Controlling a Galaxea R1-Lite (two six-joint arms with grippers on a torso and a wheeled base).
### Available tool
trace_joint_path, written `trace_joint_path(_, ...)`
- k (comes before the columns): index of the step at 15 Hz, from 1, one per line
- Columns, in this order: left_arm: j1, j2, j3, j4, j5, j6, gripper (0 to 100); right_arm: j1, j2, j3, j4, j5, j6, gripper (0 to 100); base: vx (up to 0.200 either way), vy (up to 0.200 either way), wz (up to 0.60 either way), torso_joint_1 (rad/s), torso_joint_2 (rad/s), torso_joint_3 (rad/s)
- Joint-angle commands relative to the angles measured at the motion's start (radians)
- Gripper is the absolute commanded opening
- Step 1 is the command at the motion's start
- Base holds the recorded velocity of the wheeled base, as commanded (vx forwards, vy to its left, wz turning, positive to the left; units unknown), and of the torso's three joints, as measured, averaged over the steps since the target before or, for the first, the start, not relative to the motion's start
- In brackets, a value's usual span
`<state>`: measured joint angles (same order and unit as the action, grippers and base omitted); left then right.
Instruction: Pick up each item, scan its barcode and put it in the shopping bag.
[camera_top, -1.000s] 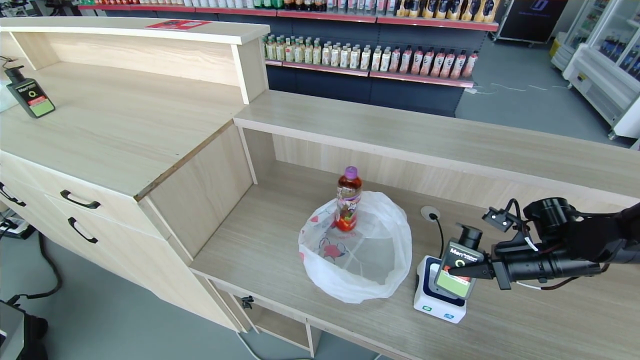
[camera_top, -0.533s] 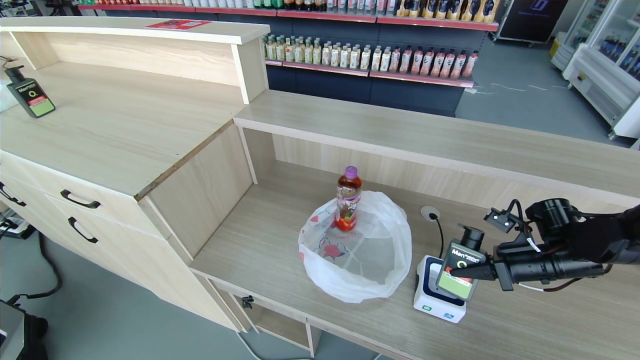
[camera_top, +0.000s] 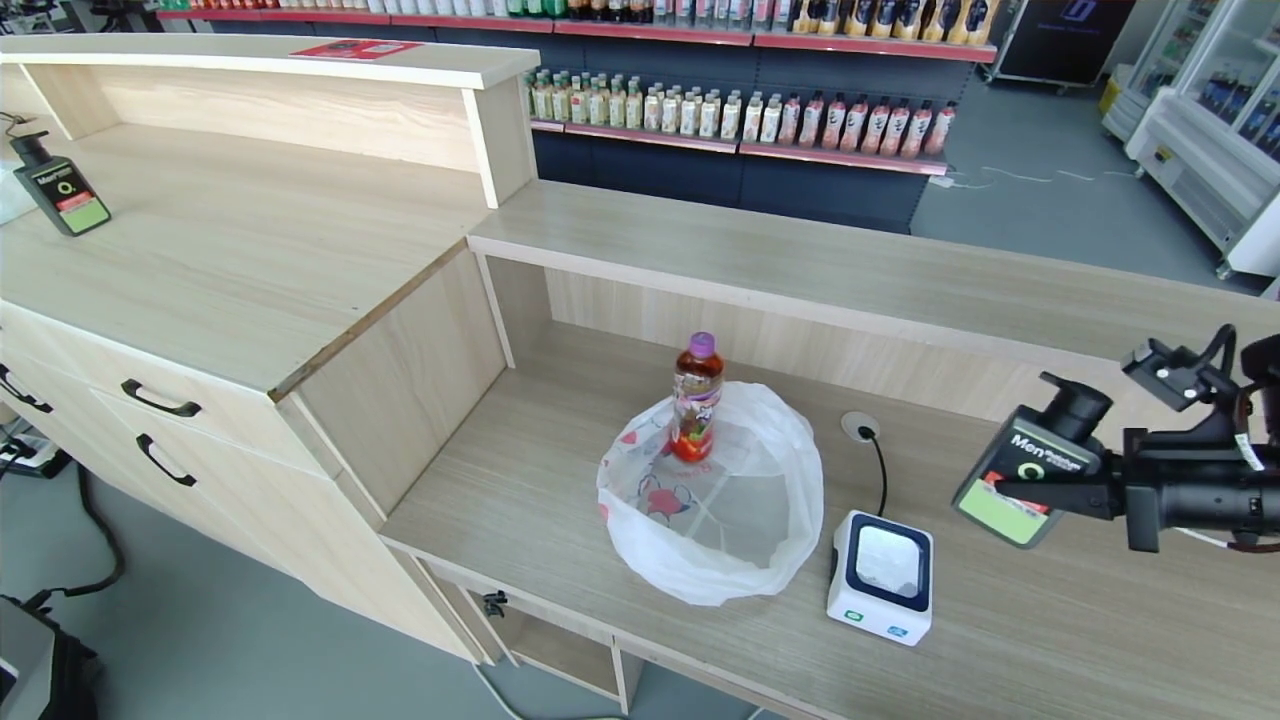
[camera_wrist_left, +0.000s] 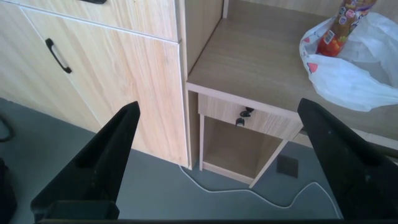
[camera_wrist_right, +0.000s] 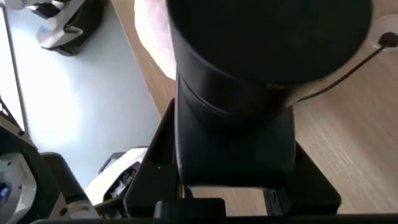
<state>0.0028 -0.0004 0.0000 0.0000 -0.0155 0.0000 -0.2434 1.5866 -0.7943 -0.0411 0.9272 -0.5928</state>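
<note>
Counter (camera_top: 540, 480) | right tool (camera_top: 1030, 490) pinching black bottle (camera_top: 1005, 508), aloft right of scanner (camera_top: 880, 575) | left tool (camera_wrist_left: 217, 168) spread

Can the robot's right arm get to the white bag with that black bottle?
Probably yes. The right claw holds the black bottle above the counter, and only the low scanner sits between it and the open bag.
</note>
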Motion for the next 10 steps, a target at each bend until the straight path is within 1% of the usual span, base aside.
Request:
trace_joint_path(1, 0.0, 0.0, 0.0, 0.0, 0.0, 0.0, 100, -0.131, -0.258, 0.081, -0.011, -0.008, -0.021, 0, 0.0, 0.0, 0.0, 0.0, 0.0, 0.0)
trace_joint_path(3, 0.0, 0.0, 0.0, 0.0, 0.0, 0.002, 100, -0.131, -0.307, 0.102, -0.017, -0.13, -0.028, 0, 0.0, 0.0, 0.0, 0.0, 0.0, 0.0)
trace_joint_path(4, 0.0, 0.0, 0.0, 0.0, 0.0, 0.0, 100, -0.071, -0.335, 0.121, -0.025, -0.321, 0.005, 0, 0.0, 0.0, 0.0, 0.0, 0.0, 0.0)
trace_joint_path(5, 0.0, 0.0, 0.0, 0.0, 0.0, 0.0, 100, -0.011, -0.353, 0.13, -0.034, -0.435, 0.07, 0, 0.0, 0.0, 0.0, 0.0, 0.0, 0.0)
trace_joint_path(6, 0.0, 0.0, 0.0, 0.002, 0.0, 0.0, 100, 0.056, -0.37, 0.144, -0.086, -0.59, 0.159, 0, 0.0, 0.0, 0.0, 0.0, 0.0, 0.0)
trace_joint_path(7, 0.0, 0.0, 0.0, 0.0, 0.0, 0.0, 100, 0.139, -0.379, 0.173, -0.151, -0.789, 0.263, 0, 0.0, 0.0, 0.0, 0.0, 0.0, 0.0)
trace_joint_path(8, 0.0, 0.0, 0.0, 0.0, 0.0, 0.0, 100, 0.219, -0.384, 0.207, -0.218, -1.004, 0.338, 0, 0.0, 0.0, 0.0, 0.0, 0.0, 0.0)
trace_joint_path(9, 0.0, 0.0, 0.0, 0.0, 0.0, 0.0, 100, 0.294, -0.389, 0.27, -0.312, -1.147, 0.37, 0, 0.0, 0.0, 0.0, 0.0, 0.0, 0.0)
trace_joint_path(10, 0.0, 0.0, 0.0, 0.002, 0.0, 0.0, 100, 0.319, -0.396, 0.293, -0.336, -1.151, 0.369, 0, 0.0, 0.0, 0.0, 0.0, 0.0, 0.0)
